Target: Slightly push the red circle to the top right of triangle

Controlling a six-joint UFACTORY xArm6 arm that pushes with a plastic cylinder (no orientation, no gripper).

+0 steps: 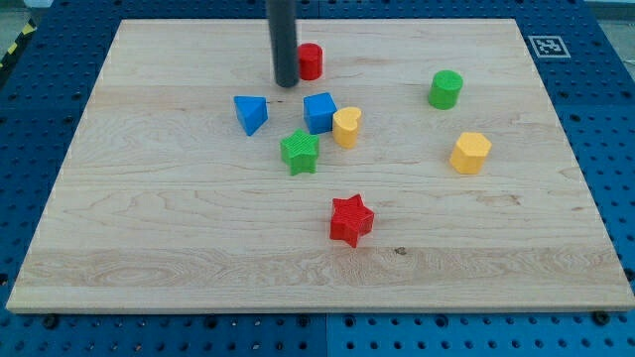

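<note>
The red circle (312,60) is a small red cylinder near the view's top, just left of centre. My tip (285,83) is at the end of the dark rod, right against the red circle's left side, slightly below it. The blue triangle (250,113) lies below and to the left of my tip. The red circle sits up and to the right of the triangle.
A blue cube (319,112), a yellow heart (346,127) and a green star (300,152) cluster right of the triangle. A red star (350,220) lies lower. A green cylinder (445,89) and a yellow hexagon (470,153) are at the right. The wooden board (149,228) ends at blue pegboard.
</note>
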